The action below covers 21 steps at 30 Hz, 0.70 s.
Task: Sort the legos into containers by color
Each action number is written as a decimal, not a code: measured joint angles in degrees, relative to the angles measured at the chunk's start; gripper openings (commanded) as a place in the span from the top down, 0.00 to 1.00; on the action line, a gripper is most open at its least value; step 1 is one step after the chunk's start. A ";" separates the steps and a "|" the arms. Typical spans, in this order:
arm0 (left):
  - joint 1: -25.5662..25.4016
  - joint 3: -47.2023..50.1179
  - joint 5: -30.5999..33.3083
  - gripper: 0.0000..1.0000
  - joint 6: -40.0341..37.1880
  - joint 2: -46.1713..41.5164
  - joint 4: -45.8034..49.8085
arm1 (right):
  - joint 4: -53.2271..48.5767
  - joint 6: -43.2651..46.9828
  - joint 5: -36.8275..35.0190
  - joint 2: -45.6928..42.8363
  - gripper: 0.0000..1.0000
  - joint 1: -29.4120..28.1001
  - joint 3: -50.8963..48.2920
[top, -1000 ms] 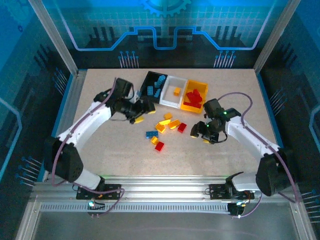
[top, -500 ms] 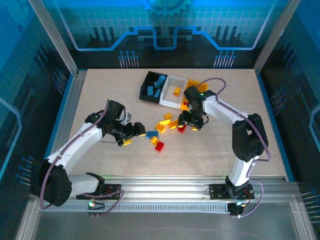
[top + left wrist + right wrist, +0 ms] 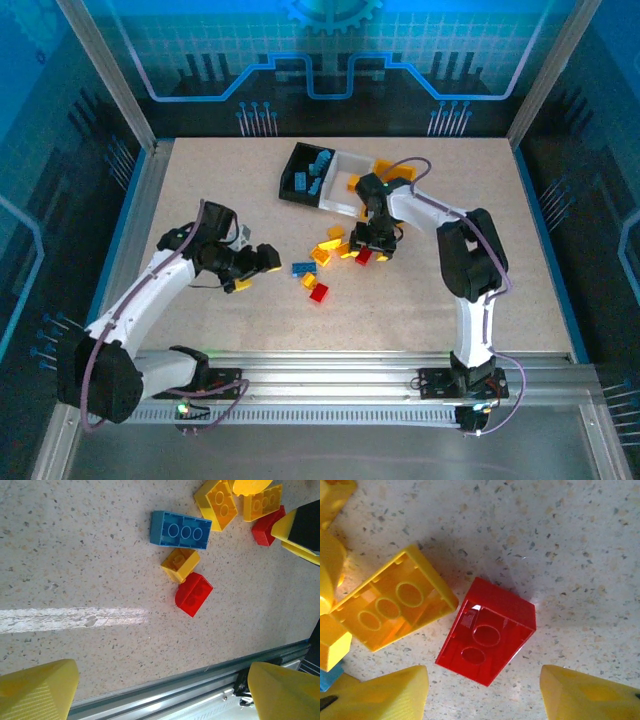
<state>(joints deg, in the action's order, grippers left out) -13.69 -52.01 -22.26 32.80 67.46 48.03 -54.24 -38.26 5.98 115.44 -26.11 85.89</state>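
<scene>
Loose legos lie mid-table: a blue brick point(image 3: 302, 268) point(image 3: 179, 530), a red one point(image 3: 319, 292) point(image 3: 193, 593), a small yellow one point(image 3: 180, 563) and more yellow ones point(image 3: 336, 233). My right gripper point(image 3: 370, 250) point(image 3: 485, 695) is open, low over an upside-down red brick point(image 3: 487, 637) whose near corner reaches between the fingertips without touching them. An upside-down yellow brick point(image 3: 395, 605) lies beside it. My left gripper point(image 3: 255, 265) point(image 3: 162, 695) is open and empty, left of the pile. The containers stand at the back: black bin point(image 3: 298, 160) with blue bricks, white bin point(image 3: 340, 205), yellow-orange bin point(image 3: 392, 168) partly behind the right arm.
The metal rail point(image 3: 200, 690) along the table's near edge runs well away from the left fingers. Bare tabletop point(image 3: 200, 190) spreads to the left, and more point(image 3: 520, 260) to the right of the right arm.
The left arm drew back from the black bin toward the near left, its jaws widening. The right arm swung from the right of the table to the pile, over the red brick.
</scene>
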 measured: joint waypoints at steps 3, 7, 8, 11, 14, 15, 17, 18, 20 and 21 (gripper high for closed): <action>0.52 0.74 0.00 0.10 -0.15 -1.14 0.72 | 0.07 -0.02 0.00 1.07 0.39 0.00 0.00; 0.79 1.27 0.00 0.10 -0.22 -1.36 1.38 | 0.31 -0.02 0.00 2.36 0.39 -0.09 0.00; 0.81 1.29 0.00 0.10 -0.22 -1.36 1.49 | 0.33 -0.02 0.00 2.64 0.40 -0.09 0.00; 0.81 1.29 -0.02 0.10 -0.22 -1.31 1.44 | 0.46 -0.02 0.00 3.13 0.41 -0.09 0.00; 0.81 1.29 -0.02 0.09 -0.20 -1.22 1.42 | 0.94 -0.02 0.00 3.19 0.45 -0.07 0.00; 0.81 1.29 -0.02 0.09 -0.20 -1.16 1.42 | 1.09 -0.02 0.00 3.19 0.46 -0.07 0.00; 0.81 1.29 -0.04 0.09 -0.20 -0.98 1.40 | 1.40 0.07 0.00 3.21 0.48 0.04 0.00; 0.81 1.29 -0.02 0.09 -0.20 -0.96 1.38 | 1.42 0.17 0.00 3.19 0.48 0.20 0.00; 0.81 1.29 -0.04 0.09 -0.20 -0.79 1.38 | 1.49 0.24 -0.02 3.19 0.47 0.59 0.00; 0.81 1.29 -0.04 0.09 -0.20 -0.72 1.36 | 1.57 0.24 -0.04 3.19 0.46 0.81 0.00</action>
<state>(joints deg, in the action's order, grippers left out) -12.88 -50.72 -22.31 32.60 66.74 49.39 -52.66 -38.02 5.93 118.63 -25.30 85.89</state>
